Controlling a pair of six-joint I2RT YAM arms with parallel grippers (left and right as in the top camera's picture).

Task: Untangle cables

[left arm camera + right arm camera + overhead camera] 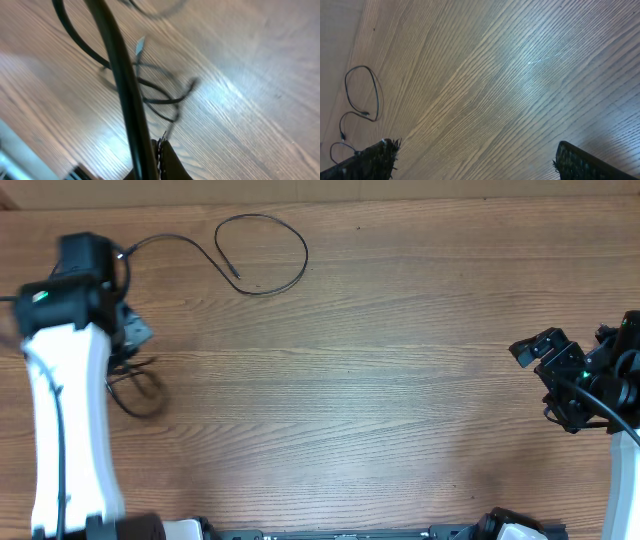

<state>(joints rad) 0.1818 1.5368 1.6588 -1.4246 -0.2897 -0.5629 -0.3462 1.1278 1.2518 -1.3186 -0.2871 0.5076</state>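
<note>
One thin black cable (pixel 262 254) lies in a loop at the back of the table, its tail running left toward my left arm. A second thin cable (pixel 136 387) hangs coiled in front of my left gripper (pixel 133 331). In the left wrist view the coil (pixel 159 95) hangs above the wood, and a thin strand runs from it into the tips of my left gripper (pixel 161 150), whose fingers are pressed together on it. My right gripper (pixel 541 350) is open and empty at the right side, far from the cables. The right wrist view shows its gripper (pixel 480 162) spread wide and the cable loop (pixel 363 92) far off.
A thick, blurred black cord (pixel 120 75) crosses the left wrist view close to the camera. The wooden table (pixel 380 380) spans the overhead view. The arm bases stand at the front edge.
</note>
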